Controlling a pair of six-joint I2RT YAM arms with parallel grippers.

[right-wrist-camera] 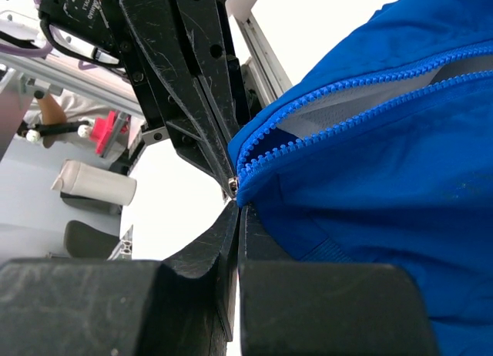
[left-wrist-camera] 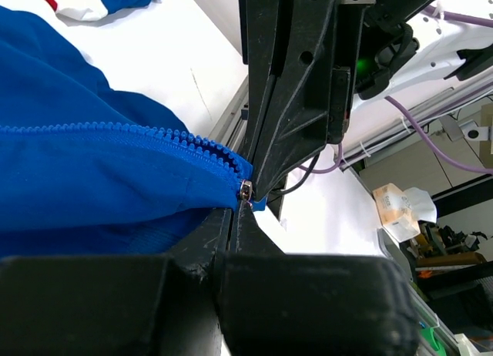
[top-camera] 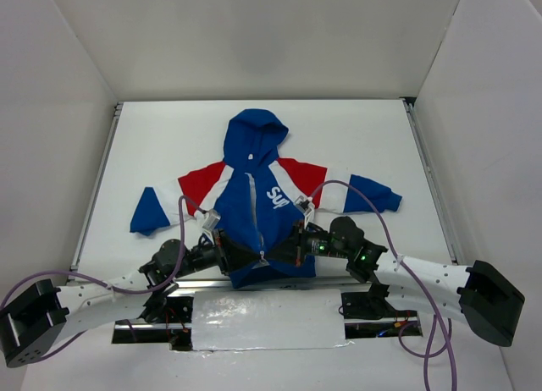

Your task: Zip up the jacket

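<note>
While your left gripper and right gripper pinch shut on the jacket hem, tips meeting at the slider, the zipper teeth beyond them gape apart. Zipping looks barely begun; the whole run away from your fingertips remains.

White walls enclose a white surface with metal side rails; a crinkled pale sheet lies along its near edge.
</note>
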